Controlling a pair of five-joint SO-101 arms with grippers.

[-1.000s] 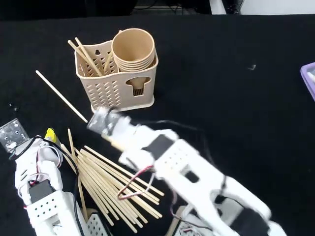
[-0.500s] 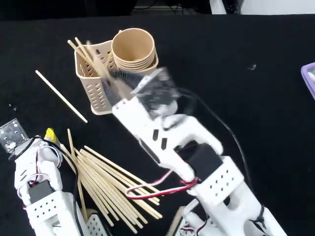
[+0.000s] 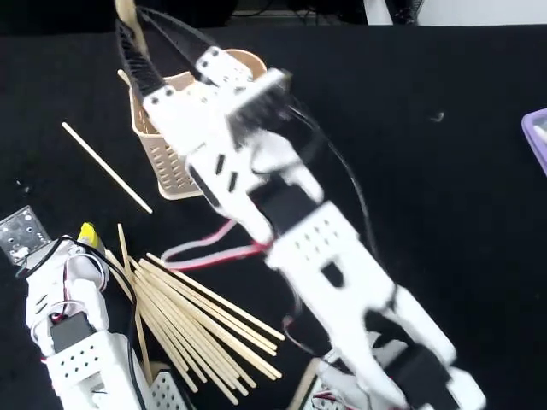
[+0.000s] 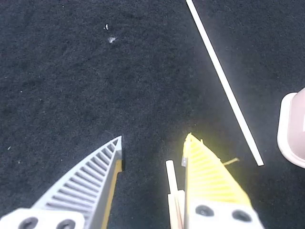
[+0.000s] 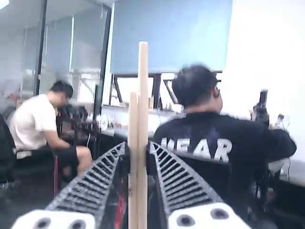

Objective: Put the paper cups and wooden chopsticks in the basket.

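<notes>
While the bench (image 3: 444, 213) waits half cleared, our right arm (image 3: 299, 239) leans over the basket (image 3: 167, 162) holding the paper cups (image 3: 255, 61); a chopstick pile (image 3: 197, 320) lies by our spread left gripper (image 4: 152, 140), and the right gripper (image 5: 137, 145) pinches two chopsticks (image 5: 142, 95) upright, seemingly for a clean drop.

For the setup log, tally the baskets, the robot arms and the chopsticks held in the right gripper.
Basket: 1
Robot arms: 2, the left arm and the right arm
Chopsticks in the right gripper: 2
Total: 5
</notes>
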